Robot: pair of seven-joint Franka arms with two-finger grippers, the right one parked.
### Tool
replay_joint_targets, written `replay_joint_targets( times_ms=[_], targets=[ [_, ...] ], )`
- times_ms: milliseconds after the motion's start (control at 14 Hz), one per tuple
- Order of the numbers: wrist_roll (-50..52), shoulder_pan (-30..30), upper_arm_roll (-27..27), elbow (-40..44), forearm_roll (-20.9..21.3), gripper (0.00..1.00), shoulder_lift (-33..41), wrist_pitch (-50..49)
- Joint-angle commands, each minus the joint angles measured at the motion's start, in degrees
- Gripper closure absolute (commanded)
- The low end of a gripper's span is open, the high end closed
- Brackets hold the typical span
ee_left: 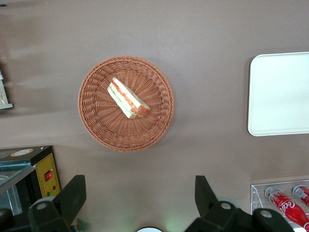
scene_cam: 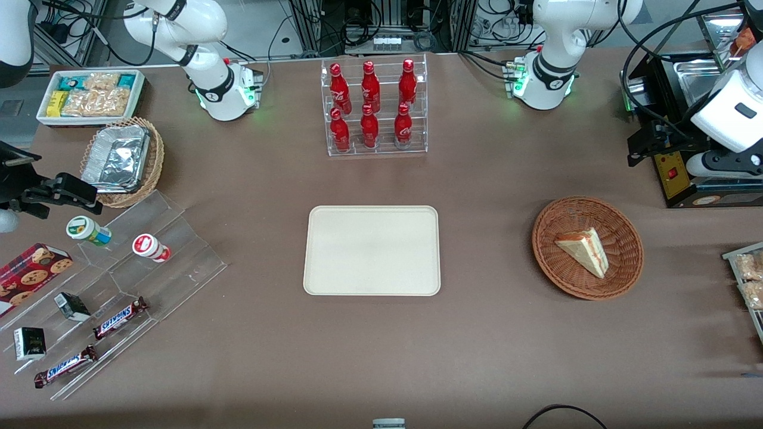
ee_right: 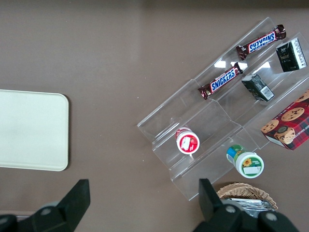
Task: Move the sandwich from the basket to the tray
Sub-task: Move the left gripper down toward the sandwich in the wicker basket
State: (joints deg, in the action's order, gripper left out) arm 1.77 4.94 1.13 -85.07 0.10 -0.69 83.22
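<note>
While the gripper [ee_left: 137,203] hangs wide above, the sandwich [ee_left: 128,98] lies in the basket [ee_left: 96,121].

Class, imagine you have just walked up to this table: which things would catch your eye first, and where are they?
Probably the red bottles in their clear rack, standing farther from the front camera than the plain cream tray. Next, the sandwich lying in the basket toward the working arm's end. The end effector hangs open high above the table, beside the basket.
</note>
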Motion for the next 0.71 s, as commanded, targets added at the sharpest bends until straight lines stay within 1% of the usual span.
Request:
replay_joint_targets(
  times_ms=[0,286,429,643],
  targets=[
    [1.31,0.59,-0.25,0.09,0.25,0.00,-0.01,-0.61],
    [1.13,-0.28,-0.25,-0.27,0.34,0.00,-0.62,-0.43],
    [1.22,-0.55,-0.69,-0.70,0.69,0.00,-2.28,0.27],
    [2.00,-3.62,-0.69,-2.46,0.25,0.00,-4.57,5.52]
  ],
)
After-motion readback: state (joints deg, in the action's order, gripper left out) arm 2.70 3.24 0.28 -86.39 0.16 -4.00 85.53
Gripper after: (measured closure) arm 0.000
